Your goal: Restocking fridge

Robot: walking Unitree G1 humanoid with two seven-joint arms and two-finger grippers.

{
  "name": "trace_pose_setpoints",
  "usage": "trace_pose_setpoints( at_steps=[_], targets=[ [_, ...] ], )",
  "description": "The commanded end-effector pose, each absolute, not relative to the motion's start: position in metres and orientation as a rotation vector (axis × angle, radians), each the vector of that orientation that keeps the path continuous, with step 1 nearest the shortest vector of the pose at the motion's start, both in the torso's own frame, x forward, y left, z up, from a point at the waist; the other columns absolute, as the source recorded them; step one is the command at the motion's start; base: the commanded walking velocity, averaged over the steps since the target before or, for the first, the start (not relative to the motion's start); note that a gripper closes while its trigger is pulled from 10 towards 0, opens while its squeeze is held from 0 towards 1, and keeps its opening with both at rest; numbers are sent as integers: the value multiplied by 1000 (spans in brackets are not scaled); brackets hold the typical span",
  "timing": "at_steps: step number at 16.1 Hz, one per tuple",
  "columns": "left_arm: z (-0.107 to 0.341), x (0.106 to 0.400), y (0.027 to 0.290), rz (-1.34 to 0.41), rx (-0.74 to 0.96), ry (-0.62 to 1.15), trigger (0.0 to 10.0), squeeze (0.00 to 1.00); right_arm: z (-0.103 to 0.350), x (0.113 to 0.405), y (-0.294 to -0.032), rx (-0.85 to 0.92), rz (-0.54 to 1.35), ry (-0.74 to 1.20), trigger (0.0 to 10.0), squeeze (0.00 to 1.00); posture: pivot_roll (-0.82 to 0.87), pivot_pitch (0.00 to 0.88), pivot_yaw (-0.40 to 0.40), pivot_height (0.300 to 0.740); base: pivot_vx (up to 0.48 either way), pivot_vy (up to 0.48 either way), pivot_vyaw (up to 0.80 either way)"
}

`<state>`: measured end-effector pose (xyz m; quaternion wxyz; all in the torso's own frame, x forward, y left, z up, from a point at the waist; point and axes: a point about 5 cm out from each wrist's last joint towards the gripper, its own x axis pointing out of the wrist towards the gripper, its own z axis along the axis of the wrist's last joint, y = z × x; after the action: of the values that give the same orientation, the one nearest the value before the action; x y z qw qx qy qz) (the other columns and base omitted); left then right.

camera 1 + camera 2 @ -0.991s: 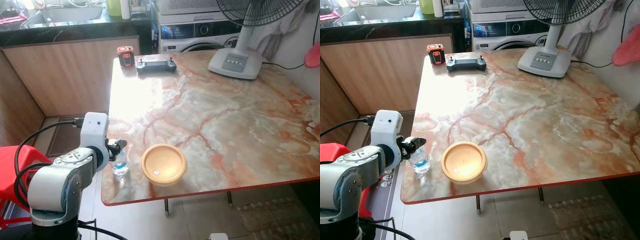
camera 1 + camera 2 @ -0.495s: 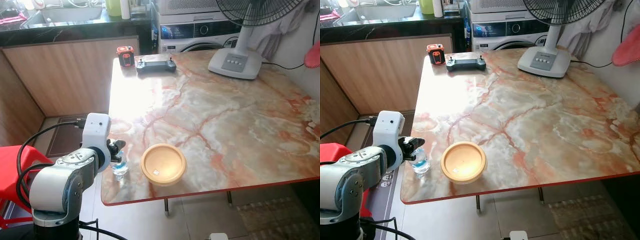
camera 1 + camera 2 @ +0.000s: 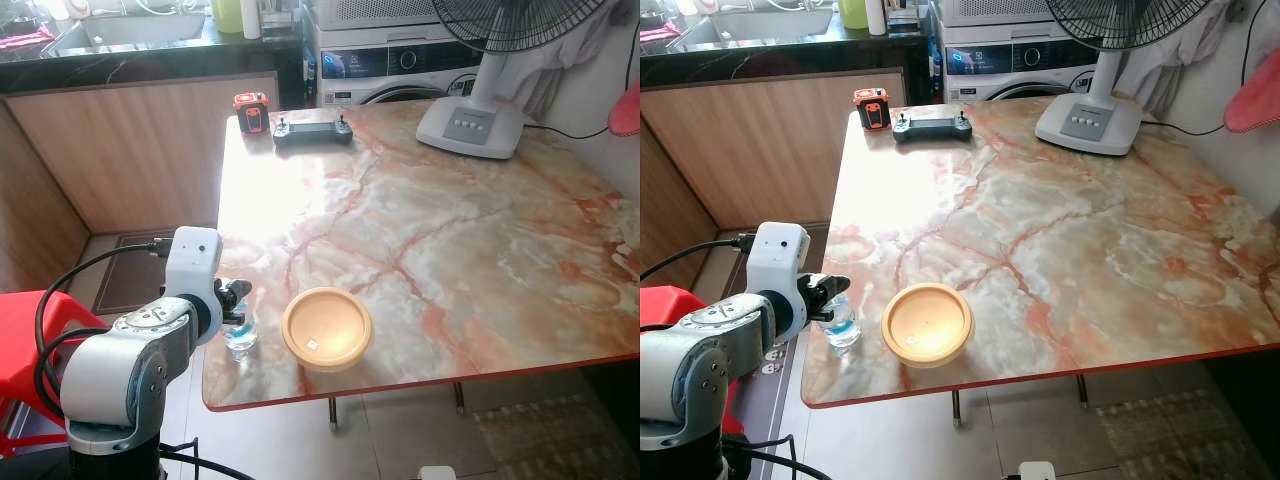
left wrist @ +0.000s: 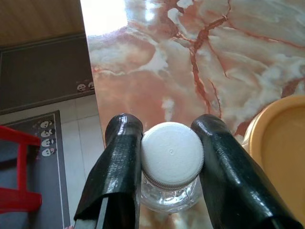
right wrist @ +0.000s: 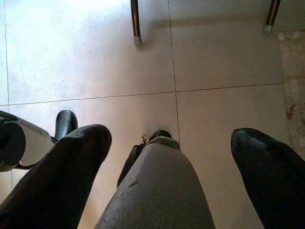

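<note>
Left pincer (image 4: 171, 157) pinches a clear bottle (image 4: 171, 193) with ribbed white cap, on the glossy marble counter (image 3: 420, 230); right pincer (image 5: 171, 143) hangs spread.

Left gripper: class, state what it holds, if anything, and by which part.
The left gripper holds the water bottle by its white cap, one finger on each side.

Home kitchen: sink (image 3: 120, 30), washing machine (image 3: 400, 72), marble table (image 3: 450, 240), fan (image 3: 490, 90).

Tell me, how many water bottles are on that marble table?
1: a small water bottle at the table's near-left corner, beside the yellow bowl, with the left claw closed around its cap.
</note>
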<state>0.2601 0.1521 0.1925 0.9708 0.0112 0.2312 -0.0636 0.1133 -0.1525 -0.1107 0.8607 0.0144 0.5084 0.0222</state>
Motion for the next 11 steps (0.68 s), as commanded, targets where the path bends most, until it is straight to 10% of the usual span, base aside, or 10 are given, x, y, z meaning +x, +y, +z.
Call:
trace_pose_setpoints(
  at_steps=[1,3,4,5,11],
  targets=[
    [194,261,158,-82,37,451,0,0,-115,99,-149,43,53,1123,10000,0,123,0,27,740,0,0,0],
    [211,269,170,1,118,316,0,0,-115,99,-149,41,54,1123,10000,0,126,0,26,740,0,0,0],
    [216,271,173,18,149,282,3608,0,-115,99,-149,40,55,1123,10000,0,129,0,26,740,0,0,0],
    [222,272,181,76,151,236,10000,0,-115,99,-149,40,58,1124,10000,0,129,0,27,740,0,0,0],
    [166,253,258,341,284,321,10000,0,-115,99,-147,42,63,1124,10000,0,137,0,25,740,0,0,0]
  ],
)
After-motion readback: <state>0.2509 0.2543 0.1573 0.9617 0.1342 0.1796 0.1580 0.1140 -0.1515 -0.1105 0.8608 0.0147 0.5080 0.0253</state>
